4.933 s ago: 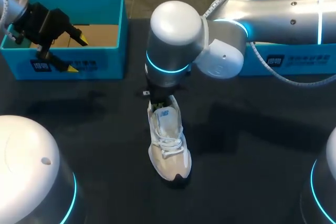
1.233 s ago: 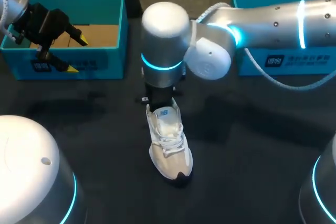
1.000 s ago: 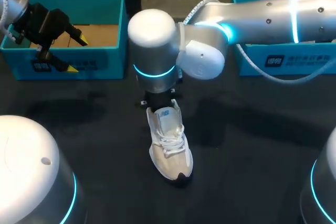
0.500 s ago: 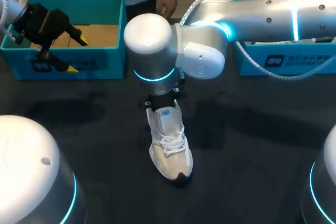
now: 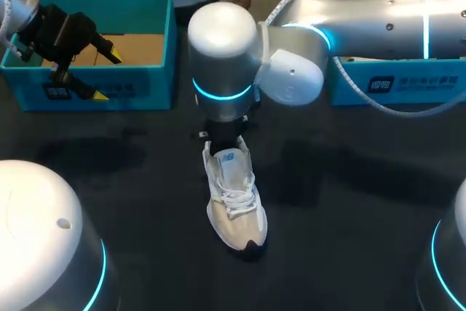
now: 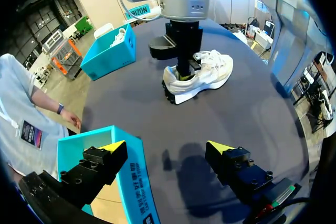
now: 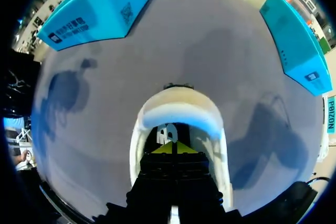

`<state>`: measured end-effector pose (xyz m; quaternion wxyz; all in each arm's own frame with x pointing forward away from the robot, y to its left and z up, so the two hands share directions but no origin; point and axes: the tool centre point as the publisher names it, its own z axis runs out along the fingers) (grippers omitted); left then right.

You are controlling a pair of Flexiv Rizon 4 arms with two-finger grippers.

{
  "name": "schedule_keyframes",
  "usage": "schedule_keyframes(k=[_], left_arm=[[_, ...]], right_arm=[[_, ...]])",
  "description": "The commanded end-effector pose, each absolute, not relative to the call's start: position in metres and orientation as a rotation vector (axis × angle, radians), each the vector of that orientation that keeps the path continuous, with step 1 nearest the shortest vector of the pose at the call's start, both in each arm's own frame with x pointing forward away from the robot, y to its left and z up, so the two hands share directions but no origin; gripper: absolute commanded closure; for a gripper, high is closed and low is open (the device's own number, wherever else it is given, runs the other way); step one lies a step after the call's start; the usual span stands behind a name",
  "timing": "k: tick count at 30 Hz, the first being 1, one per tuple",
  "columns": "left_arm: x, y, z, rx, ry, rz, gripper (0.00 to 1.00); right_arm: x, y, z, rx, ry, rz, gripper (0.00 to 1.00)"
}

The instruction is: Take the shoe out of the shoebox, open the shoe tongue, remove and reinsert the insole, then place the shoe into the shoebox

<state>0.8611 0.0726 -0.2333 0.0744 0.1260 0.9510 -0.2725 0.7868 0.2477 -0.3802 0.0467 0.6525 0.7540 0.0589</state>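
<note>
Dark table (image 5: 349, 202), shoe (image 5: 233, 202) unmoved, right tool (image 7: 173, 148) still inside it

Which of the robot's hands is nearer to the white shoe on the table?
Right. The right hand is down in the opening of the shoe, at its heel. The left hand hangs open over the front wall of the blue shoebox, far off to the side.
</note>
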Motion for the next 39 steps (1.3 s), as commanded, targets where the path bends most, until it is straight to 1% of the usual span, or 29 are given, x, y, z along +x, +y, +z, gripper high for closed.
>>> schedule_keyframes(k=[1, 9, 13, 17, 33, 39], left_arm=[[0.862, 0.072, -0.233, 0.379, 2.857, -0.812, 0.0], [0.862, 0.072, -0.233, 0.379, 2.857, -0.812, 0.0], [0.862, 0.072, -0.233, 0.379, 2.857, -0.812, 0.0], [0.862, 0.072, -0.233, 0.379, 2.857, -0.812, 0.0], [0.862, 0.072, -0.233, 0.379, 2.857, -0.812, 0.0], [0.862, 0.072, -0.233, 0.379, 2.857, -0.812, 0.0]], right_arm=[[0.789, 0.247, -0.369, 1.984, 2.304, 0.16, 1.0], [0.791, 0.251, -0.359, 2.038, 2.42, 0.116, 1.0], [0.789, 0.251, -0.355, 2.097, 2.472, 0.023, 1.0], [0.784, 0.251, -0.347, 2.108, 2.474, 0.103, 1.0], [0.784, 0.251, -0.347, 2.108, 2.474, 0.103, 1.0], [0.783, 0.245, -0.35, 2.098, 2.477, -0.068, 1.0]])
